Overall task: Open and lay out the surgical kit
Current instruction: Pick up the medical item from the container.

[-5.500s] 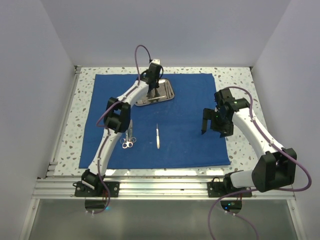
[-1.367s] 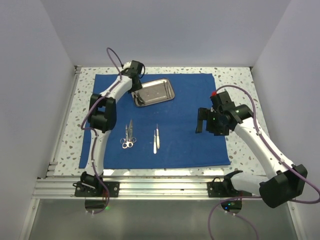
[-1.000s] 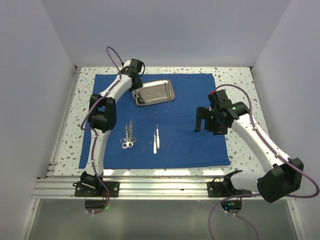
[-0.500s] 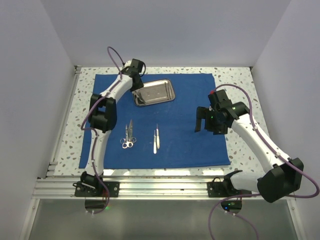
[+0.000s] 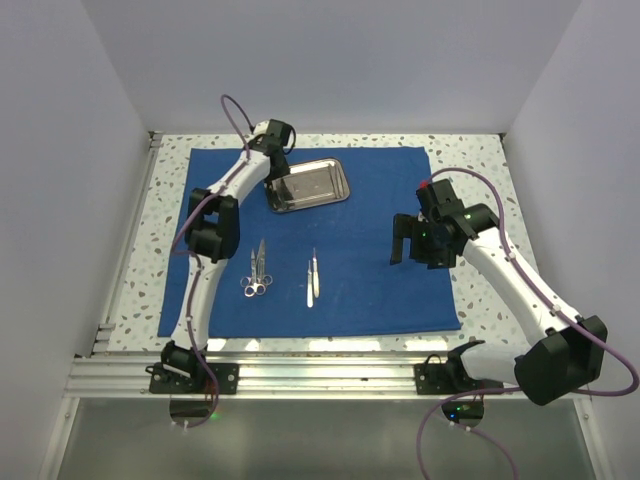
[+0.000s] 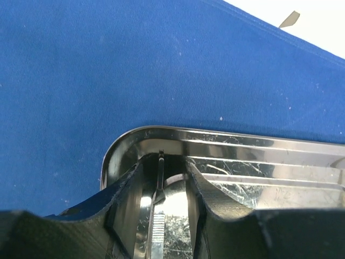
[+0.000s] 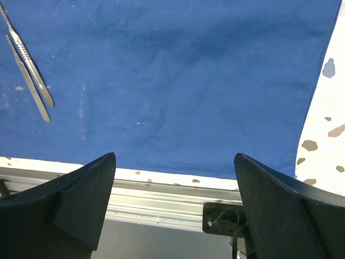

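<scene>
Seen from above, the left pincer sits over the left end of the steel tray, upper middle of the frame, and its own body hides whatever lies beneath. The left wrist camera fills that in. The fingers stand slightly apart on either side of a slim steel tool lying in the tray's rounded corner, and neither visibly presses it. The frame's bottom edge cuts off the tool's lower end, so its kind is hard to tell.

The blue cloth wrap lies spread flat on the speckled worktop. Only the overhead view shows the ring-handled instruments, left of centre. A pair of slim straight instruments shows at the upper left of the right wrist view. There the right pincer is spread wide over the cloth's lower edge.
</scene>
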`<move>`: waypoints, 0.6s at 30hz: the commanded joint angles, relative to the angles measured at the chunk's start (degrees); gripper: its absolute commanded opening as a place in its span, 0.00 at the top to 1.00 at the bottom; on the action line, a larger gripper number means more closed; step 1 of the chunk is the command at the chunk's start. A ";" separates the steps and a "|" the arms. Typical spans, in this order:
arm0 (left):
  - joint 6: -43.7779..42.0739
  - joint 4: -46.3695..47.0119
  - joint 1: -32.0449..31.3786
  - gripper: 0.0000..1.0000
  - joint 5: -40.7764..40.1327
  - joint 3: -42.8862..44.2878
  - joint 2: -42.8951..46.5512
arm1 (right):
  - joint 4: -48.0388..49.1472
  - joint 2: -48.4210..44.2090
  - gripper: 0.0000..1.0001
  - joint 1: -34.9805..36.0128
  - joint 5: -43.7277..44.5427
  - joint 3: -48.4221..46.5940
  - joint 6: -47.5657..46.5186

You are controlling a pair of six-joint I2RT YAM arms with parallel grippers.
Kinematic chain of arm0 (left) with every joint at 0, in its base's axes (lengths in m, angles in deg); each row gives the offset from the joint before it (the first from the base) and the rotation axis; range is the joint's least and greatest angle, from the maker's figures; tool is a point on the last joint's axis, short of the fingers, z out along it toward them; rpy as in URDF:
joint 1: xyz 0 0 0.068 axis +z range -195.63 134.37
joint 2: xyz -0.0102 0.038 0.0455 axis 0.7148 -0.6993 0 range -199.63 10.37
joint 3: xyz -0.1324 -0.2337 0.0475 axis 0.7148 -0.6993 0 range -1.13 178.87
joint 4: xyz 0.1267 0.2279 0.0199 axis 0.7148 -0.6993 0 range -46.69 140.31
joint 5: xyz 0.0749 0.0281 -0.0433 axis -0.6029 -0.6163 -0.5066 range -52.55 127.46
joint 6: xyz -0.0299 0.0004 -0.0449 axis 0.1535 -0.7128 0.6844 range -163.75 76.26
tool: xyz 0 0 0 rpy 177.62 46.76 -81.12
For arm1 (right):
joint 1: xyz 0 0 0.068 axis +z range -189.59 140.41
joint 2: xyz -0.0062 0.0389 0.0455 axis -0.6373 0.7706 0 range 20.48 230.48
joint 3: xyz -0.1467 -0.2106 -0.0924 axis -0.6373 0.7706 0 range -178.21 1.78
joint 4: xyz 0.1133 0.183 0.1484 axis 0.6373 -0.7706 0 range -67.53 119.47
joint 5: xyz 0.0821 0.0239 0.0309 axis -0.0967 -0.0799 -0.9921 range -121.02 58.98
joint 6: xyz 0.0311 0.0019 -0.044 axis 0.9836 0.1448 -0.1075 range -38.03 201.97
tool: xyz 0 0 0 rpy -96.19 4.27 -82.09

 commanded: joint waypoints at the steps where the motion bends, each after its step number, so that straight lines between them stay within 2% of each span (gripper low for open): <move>1: -0.40 -1.53 0.49 0.60 -0.60 1.39 -2.97 | 0.64 0.41 0.05 -0.20 1.07 -0.78 -1.49; 4: -0.05 -1.62 0.58 0.64 0.19 1.39 -3.68 | 0.56 1.03 0.05 -0.47 1.16 -0.95 -2.02; 10: -1.71 -1.53 0.75 0.79 1.69 2.18 -5.26 | 0.64 2.08 0.05 -1.26 1.07 -1.21 -2.99; 18: -4.26 -3.29 0.75 0.85 4.24 2.45 -7.45 | 0.99 3.22 0.04 -2.14 0.63 -1.04 -3.78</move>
